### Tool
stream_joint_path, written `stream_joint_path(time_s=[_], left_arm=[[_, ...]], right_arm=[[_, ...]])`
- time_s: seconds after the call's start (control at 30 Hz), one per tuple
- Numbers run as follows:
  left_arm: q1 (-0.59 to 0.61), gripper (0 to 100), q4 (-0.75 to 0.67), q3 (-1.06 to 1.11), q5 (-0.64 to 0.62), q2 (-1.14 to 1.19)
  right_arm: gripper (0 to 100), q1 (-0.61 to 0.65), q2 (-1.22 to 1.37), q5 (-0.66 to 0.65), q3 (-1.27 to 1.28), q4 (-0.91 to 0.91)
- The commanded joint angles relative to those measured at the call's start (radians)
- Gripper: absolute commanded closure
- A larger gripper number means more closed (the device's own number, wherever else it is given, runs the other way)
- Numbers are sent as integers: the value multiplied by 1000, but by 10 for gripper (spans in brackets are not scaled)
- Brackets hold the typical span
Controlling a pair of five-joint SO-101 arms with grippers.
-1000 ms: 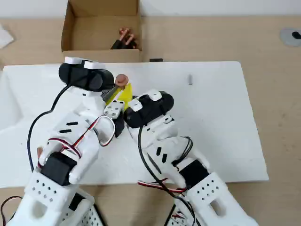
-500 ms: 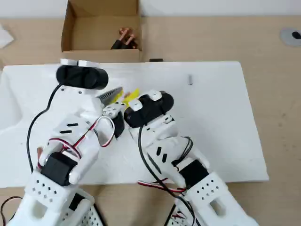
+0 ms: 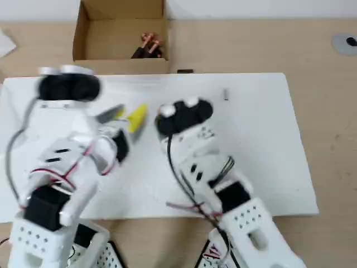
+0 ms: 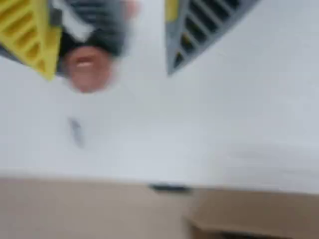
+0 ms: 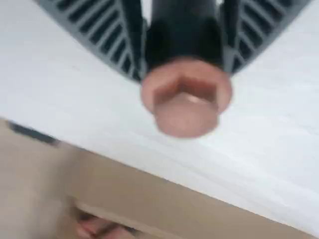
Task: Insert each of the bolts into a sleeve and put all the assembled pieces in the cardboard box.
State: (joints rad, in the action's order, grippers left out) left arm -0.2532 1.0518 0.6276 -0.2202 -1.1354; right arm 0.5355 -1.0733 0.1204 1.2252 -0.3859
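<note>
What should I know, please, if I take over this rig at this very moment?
Left tool: open and empty, above the white board.
Right tool: shut on an assembled piece, a black sleeve with a copper bolt head, over the board and short of the cardboard box.
Done: some assembled pieces lie in the box.
Left: put the held piece into the box. A small grey item lies on the board; I cannot tell what it is.
</note>
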Motion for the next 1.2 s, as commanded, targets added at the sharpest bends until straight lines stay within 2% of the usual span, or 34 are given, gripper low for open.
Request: stream_joint_path(time_s=[0.0,0.13,0.33,0.83,1.0,1.17], left_arm=[[164,933,49,-74,20,4],[276,999,74,-35,169,-4],[394,996,68,17,175,-4],[394,994,66,163,180,-5],[394,994,66,184,180,-5],[394,994,66,193,180,-5]], right_arm=[[989,-79,236,11,-254,-35],[989,-96,582,6,-544,-41],[989,-96,1041,5,-1069,-141],[989,-119,2029,-135,-2440,-321],[988,-114,2265,-138,-2709,-316],[985,-105,2397,-213,-2819,-316]])
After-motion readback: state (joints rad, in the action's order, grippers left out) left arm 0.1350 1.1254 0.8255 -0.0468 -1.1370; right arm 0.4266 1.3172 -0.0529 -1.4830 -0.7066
